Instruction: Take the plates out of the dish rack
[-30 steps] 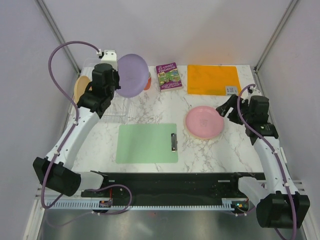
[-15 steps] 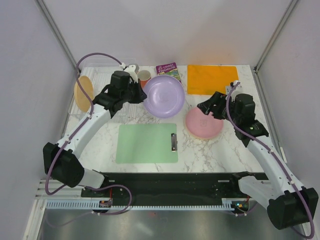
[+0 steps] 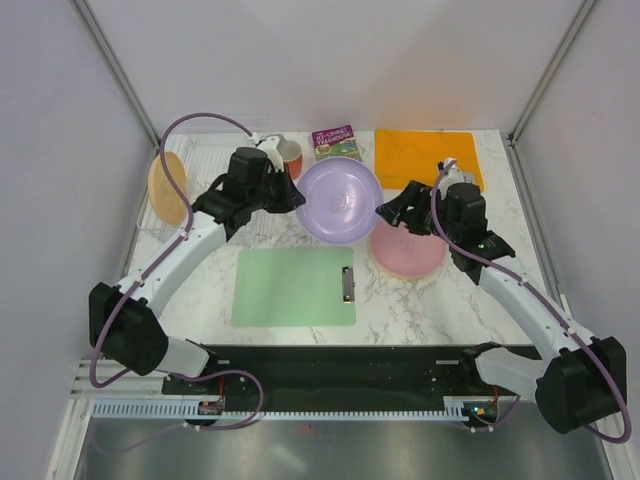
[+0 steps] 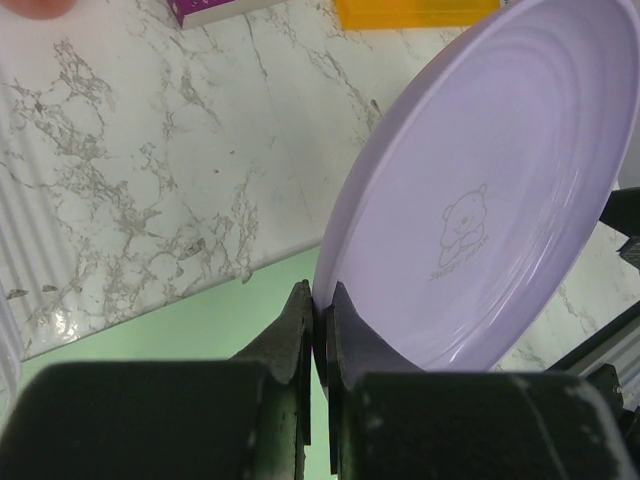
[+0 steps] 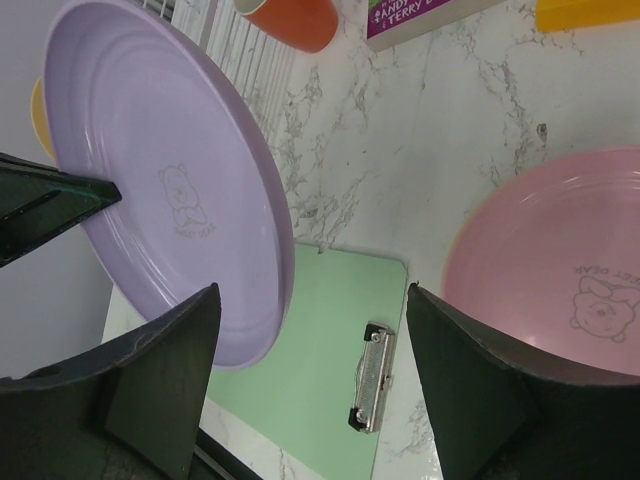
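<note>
My left gripper [image 3: 297, 196] is shut on the rim of the lilac plate [image 3: 340, 198], which hangs tilted in the air above the middle of the table. In the left wrist view the fingers [image 4: 300, 320] pinch the lilac plate's [image 4: 480, 190] lower edge. The right gripper [image 3: 392, 212] stands open just right of that plate, and its jaws straddle the lilac plate's [image 5: 170, 180] edge without touching it. A pink plate [image 3: 410, 250] lies flat beneath the right arm. One tan-yellow plate [image 3: 166, 186] stands upright in the clear dish rack [image 3: 215, 160] at the back left.
An orange-red mug [image 3: 290, 156] stands beside the rack. A purple book [image 3: 335, 143] and an orange sheet [image 3: 425, 157] lie at the back. The green clipboard [image 3: 295, 287] lies in front, below the lilac plate.
The left arm carried the lilac plate from above the rack rightward and forward to the table's middle. The right arm swung left towards it, jaws still open.
</note>
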Motion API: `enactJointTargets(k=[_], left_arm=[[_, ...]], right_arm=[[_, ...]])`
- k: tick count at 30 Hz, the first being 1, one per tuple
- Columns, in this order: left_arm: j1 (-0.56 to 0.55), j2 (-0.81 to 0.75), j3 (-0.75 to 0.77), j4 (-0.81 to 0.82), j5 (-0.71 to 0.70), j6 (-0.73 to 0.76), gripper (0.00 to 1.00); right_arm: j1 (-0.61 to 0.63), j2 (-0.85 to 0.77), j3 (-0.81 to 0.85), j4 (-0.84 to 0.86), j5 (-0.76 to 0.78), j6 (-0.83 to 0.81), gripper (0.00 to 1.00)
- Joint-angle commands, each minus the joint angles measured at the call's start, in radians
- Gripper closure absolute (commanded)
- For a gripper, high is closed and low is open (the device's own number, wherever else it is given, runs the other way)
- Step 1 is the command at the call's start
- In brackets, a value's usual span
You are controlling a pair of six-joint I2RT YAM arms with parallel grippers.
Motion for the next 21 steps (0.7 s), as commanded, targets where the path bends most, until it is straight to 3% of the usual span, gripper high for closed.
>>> enactJointTargets(k=[1, 4, 6, 7, 9, 10, 12, 13, 15, 16, 17, 21], left_arm=[[-0.038, -0.005, -0.009, 0.077, 0.036, -0.054, 0.98], [-0.071, -0.005, -0.018, 0.105, 0.049, -0.055, 0.98], [-0.087, -0.009, -0.024, 0.13, 0.061, -0.051, 0.98], [-0.098, -0.008, -0.027, 0.13, 0.047, -0.051, 0.98], [-0.099, -0.012, -0.03, 0.13, 0.032, -0.05, 0.98], [-0.099, -0.015, -0.032, 0.119, 0.0, -0.042, 0.97], [-0.098, -0.026, -0.032, 0.102, -0.049, -0.029, 0.8], [-0.098, -0.032, -0.03, 0.078, -0.116, -0.009, 0.55], [-0.096, -0.043, -0.033, 0.052, -0.204, 0.034, 0.26], [-0.095, -0.054, -0.036, 0.03, -0.291, 0.053, 0.2], [-0.095, -0.057, -0.038, 0.016, -0.339, 0.071, 0.03], [-0.093, -0.089, -0.058, -0.011, -0.589, 0.183, 0.0]], right_arm=[[0.022, 0.044, 0.018, 0.075, -0.002, 0.025, 0.18], [0.036, 0.079, 0.014, 0.129, -0.008, 0.032, 0.21], [0.037, 0.108, 0.018, 0.145, -0.02, 0.034, 0.35], [0.036, 0.118, 0.023, 0.142, -0.024, 0.032, 0.56], [0.037, 0.118, 0.032, 0.132, -0.014, 0.029, 0.82], [0.036, 0.11, 0.035, 0.118, 0.0, 0.026, 1.0], [0.038, 0.072, 0.048, 0.051, 0.08, 0.002, 1.0], [0.038, 0.059, 0.057, 0.015, 0.113, -0.013, 1.0], [0.036, 0.018, 0.09, -0.096, 0.237, -0.055, 1.0], [0.033, 0.003, 0.107, -0.127, 0.282, -0.067, 1.0], [0.027, -0.025, 0.112, -0.181, 0.348, -0.084, 1.0], [-0.03, -0.053, 0.126, -0.287, 0.403, -0.107, 0.99]])
